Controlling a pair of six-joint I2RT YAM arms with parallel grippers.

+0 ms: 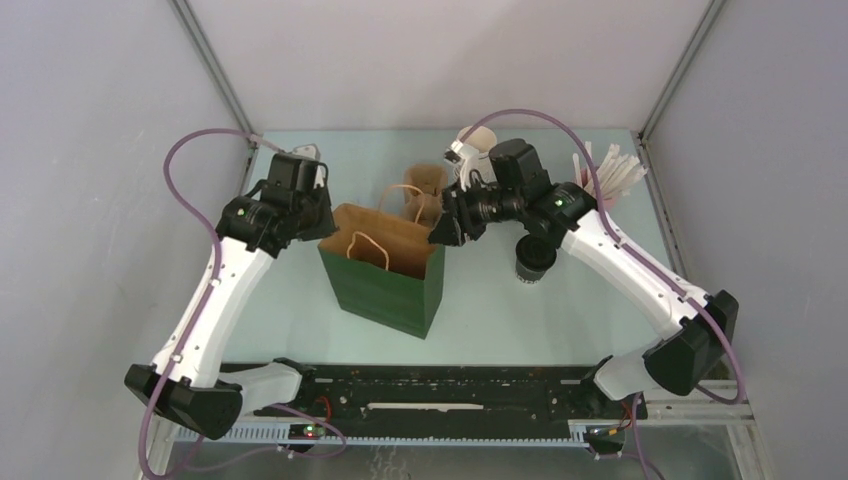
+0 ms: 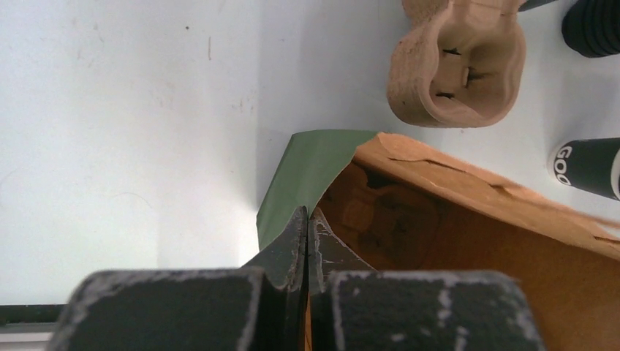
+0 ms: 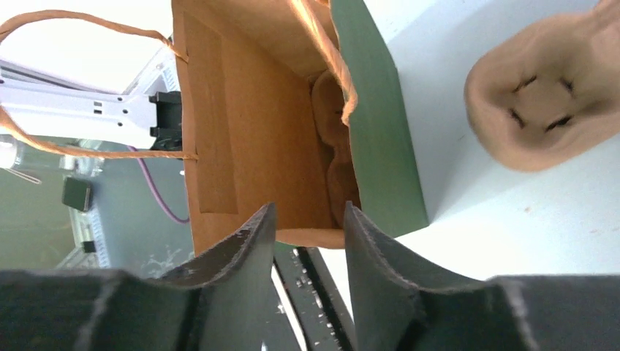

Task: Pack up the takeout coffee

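The takeout coffee [image 1: 533, 262], a small dark cup with a black lid, stands on the table right of the green bag [image 1: 385, 275], under my right forearm. My left gripper [image 1: 322, 225] [image 2: 307, 216] is shut on the bag's left rim, pinching the paper wall. At the bag's right rim, my right gripper [image 1: 440, 232] [image 3: 307, 212] is open, and the brown edge [image 3: 307, 235] lies just past its fingertips. A pulp cup carrier [image 3: 333, 146] lies inside the bag. In the left wrist view, the side of a dark printed cup [image 2: 588, 167] shows at the right edge.
A second pulp carrier [image 1: 425, 190] [image 2: 457, 62] [image 3: 545, 102] sits behind the bag. A stack of white-rimmed cups [image 1: 475, 142] and a bunch of paper-wrapped sticks [image 1: 610, 172] stand at the back right. A stack of black lids [image 2: 594, 28] is near the carrier. Enclosure walls close both sides.
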